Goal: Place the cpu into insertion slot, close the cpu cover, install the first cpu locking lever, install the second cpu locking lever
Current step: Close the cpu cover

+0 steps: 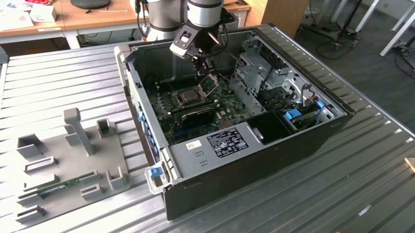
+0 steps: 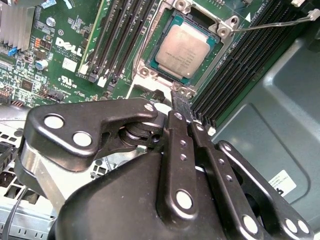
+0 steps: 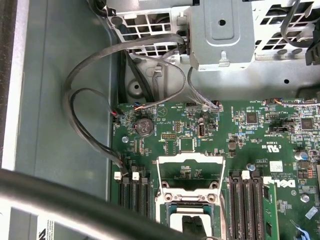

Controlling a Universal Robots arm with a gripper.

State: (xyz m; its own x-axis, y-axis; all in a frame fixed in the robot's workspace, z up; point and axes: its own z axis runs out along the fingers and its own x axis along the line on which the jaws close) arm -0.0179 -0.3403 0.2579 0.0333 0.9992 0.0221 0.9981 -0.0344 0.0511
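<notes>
The cpu (image 2: 186, 45) lies flat in the insertion slot (image 2: 150, 70), a silvery-framed socket on the green board, seen also in the exterior view as the insertion slot (image 1: 190, 95). The cpu cover (image 3: 190, 159) stands raised on its hinge, its square window showing the board behind. A thin wire locking lever (image 2: 270, 24) sticks up beside the socket. My gripper (image 2: 181, 102) is shut, its black fingers pressed together with the tips at the socket's near edge. In the exterior view the gripper (image 1: 206, 74) reaches down inside the open computer case, just above the raised cover.
Black memory slots (image 2: 120, 35) flank the socket on both sides. A metal drive cage (image 1: 259, 73) and loose cables (image 3: 90, 100) crowd the case (image 1: 272, 160) around the arm. A grey fixture plate (image 1: 71, 160) with a memory stick (image 1: 61, 187) lies at the exterior view's left.
</notes>
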